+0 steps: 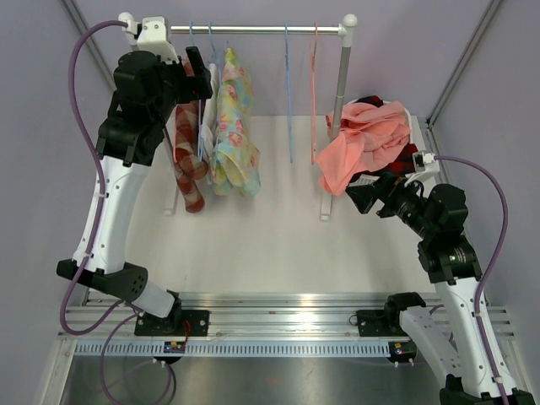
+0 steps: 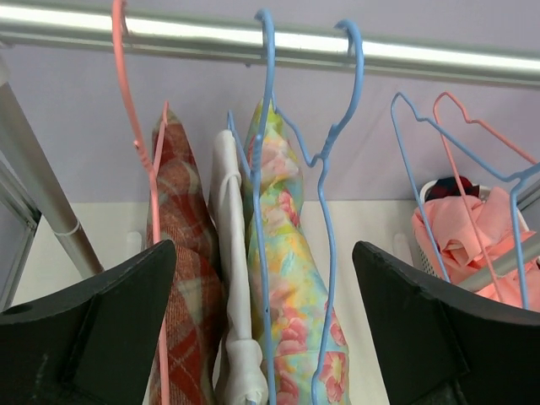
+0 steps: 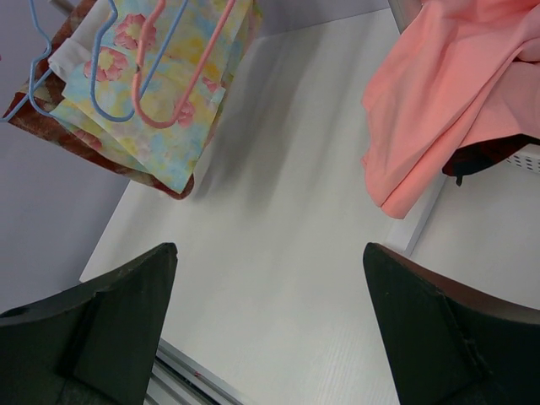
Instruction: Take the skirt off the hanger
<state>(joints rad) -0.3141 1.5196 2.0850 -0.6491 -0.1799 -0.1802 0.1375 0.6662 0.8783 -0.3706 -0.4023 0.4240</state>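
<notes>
From up top: spotting the left end effector (image 1: 201, 72) moving high by the rail (image 1: 253, 29), right at the floral skirt (image 1: 232, 139), presumably to work it off its hanger. Left wrist: seeing spread fingers (image 2: 101, 329) flanking that skirt on the blue hanger (image 2: 263, 126), gripping nothing. Right wrist: finding the right end effector (image 3: 270, 278) spread too, idling well above the tabletop (image 3: 278, 169), likely keeping clear.
</notes>
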